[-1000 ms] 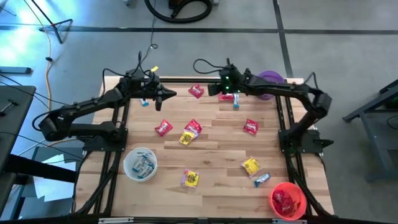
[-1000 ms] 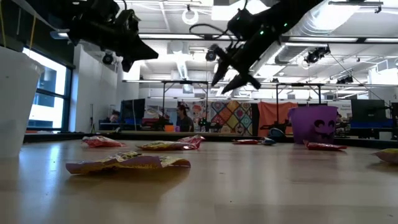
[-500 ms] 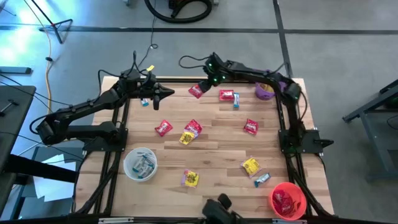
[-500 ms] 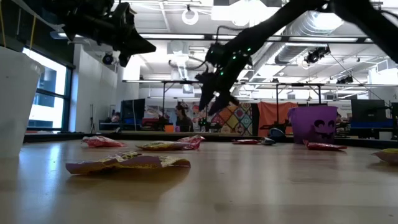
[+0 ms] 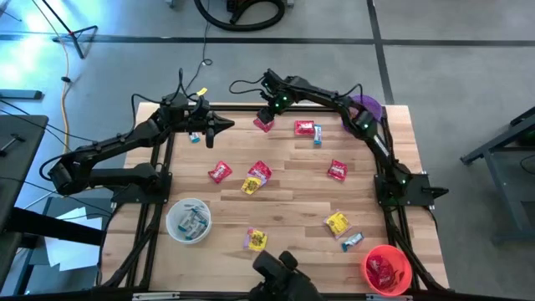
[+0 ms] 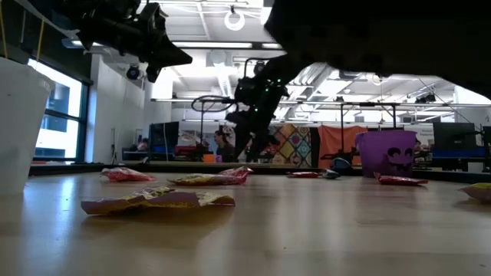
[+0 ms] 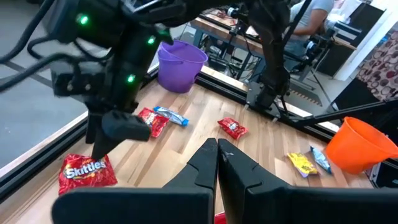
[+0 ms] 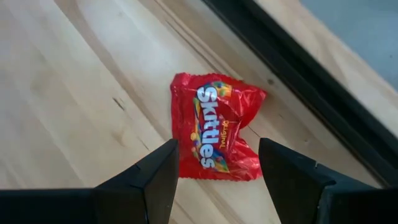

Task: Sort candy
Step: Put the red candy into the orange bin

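Observation:
Candy packets in red, yellow and light blue lie scattered flat on the wooden table (image 5: 292, 201). My right gripper (image 8: 216, 152) is open and hovers over a red Skittles packet (image 8: 214, 134) near the far edge, one finger on each side, touching nothing. In the high view it is my right gripper (image 5: 267, 113) above that packet (image 5: 263, 124). My left gripper (image 7: 217, 149) is shut and empty, raised above the far left part of the table (image 5: 221, 127), close to a light blue candy (image 5: 195, 138).
A purple bowl (image 5: 366, 106) stands at the far right corner, a red bowl (image 5: 387, 269) with red candy at the near right, and a clear white bowl (image 5: 188, 220) with blue candy at the near left. A dark shape (image 5: 280, 280) juts in over the near edge.
My right gripper has swung along the far edge toward the table's left, from above the red and blue candies near the purple bowl to above the red Skittles packet, and has come down lower. The dark shape has appeared at the near edge.

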